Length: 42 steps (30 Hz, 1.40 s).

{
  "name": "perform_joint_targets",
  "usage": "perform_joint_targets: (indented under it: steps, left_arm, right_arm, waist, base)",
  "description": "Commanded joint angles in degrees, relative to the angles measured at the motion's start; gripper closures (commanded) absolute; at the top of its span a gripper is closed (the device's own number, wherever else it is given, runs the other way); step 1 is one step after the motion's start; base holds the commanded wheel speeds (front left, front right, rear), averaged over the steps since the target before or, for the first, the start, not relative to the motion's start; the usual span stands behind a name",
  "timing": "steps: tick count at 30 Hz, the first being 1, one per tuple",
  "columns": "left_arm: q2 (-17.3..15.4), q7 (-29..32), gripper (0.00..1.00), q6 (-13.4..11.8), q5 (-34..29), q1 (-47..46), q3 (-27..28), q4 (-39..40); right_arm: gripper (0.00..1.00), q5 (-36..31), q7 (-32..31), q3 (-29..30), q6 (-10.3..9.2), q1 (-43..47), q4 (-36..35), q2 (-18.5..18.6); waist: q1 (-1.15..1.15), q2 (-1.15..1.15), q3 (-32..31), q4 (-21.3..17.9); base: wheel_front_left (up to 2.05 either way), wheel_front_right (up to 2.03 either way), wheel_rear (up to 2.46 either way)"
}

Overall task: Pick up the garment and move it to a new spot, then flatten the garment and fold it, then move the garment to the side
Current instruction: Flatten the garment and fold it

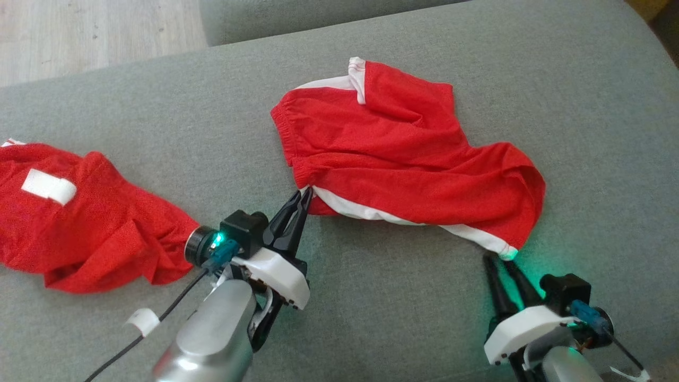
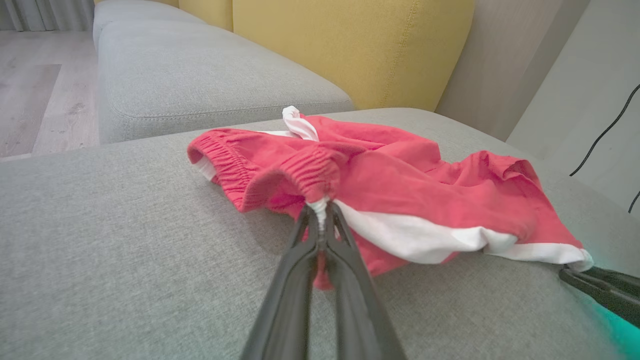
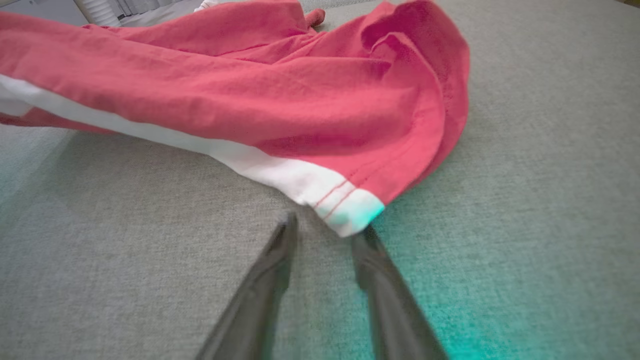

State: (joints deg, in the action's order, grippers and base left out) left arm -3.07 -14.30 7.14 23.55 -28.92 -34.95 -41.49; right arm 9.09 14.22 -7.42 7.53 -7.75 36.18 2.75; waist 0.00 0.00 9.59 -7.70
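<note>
Garment (image 1: 403, 154): red shorts with white side stripes and a gathered waistband. They lie rumpled and half spread at the centre of the head view, on a grey sofa cushion (image 1: 159, 132).
Left grip: the left pincer (image 1: 301, 197) is clenched on the waistband corner where a white stripe begins, at the lower left edge of the shorts. A scrap of red cloth shows between its fingers below the tips.
Right grip: the right pincer (image 1: 501, 262) is released, with its fingers apart and low over the cushion. The white hem corner at the lower right lies just ahead of the gap, against one fingertip, and is not gripped. The fingers are blurred in the right wrist view.
Neighbour: a second red garment (image 1: 79, 223) with a white patch (image 1: 49, 187) sits bunched at the left edge of the head view. It is well apart from the shorts and just beside the left wrist.
In the way: a black cable (image 1: 159, 323) trails from the left wrist towards the lower left, past that second piece.
Surroundings: a wood floor (image 1: 79, 32) shows at the upper left of the head view. A yellow backrest (image 2: 350, 45) runs across the top of the left wrist view.
</note>
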Motion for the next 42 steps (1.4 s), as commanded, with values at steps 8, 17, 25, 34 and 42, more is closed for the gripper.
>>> perform_joint_targets:
  steps: [8,17,25,34,42]
  left_arm:
    - [-0.38,-0.70,1.00,0.29,-0.71,-0.31,3.12,1.13]
    - [-0.47,-0.70,1.00,0.32,-1.14,0.24,4.40,1.28]
    - [-0.39,-0.70,1.00,0.34,-1.56,0.90,5.14,1.68]
    - [-0.38,-0.70,1.00,0.34,-0.34,2.00,2.16,-0.28]
    - [-1.29,-0.70,0.00,0.14,0.99,1.12,2.38,-1.13]
  right_arm:
    - [1.00,-0.08,0.76,-0.18,-0.04,-0.47,-2.58,0.92]
    - [1.00,-1.17,0.77,3.45,-0.04,1.62,-5.74,1.04]
    - [1.00,-3.83,0.77,8.48,-0.04,2.54,-7.08,0.72]
    - [0.75,-5.11,0.77,9.91,-0.04,2.92,-6.56,0.27]
    - [0.00,-2.24,0.77,9.68,-0.04,3.37,-11.03,0.15]
  waist:
    - [0.00,0.00,-1.14,-0.21]
    - [0.00,0.00,-1.79,-0.77]
    - [0.00,0.00,-2.15,-1.08]
    - [0.00,0.00,-2.63,-0.71]
    - [0.00,0.00,-3.21,-0.24]
  base:
    - [0.00,0.00,0.00]
    - [0.00,0.00,0.00]
    - [0.00,0.00,0.00]
    - [0.00,0.00,0.00]
    - [0.00,0.00,0.00]
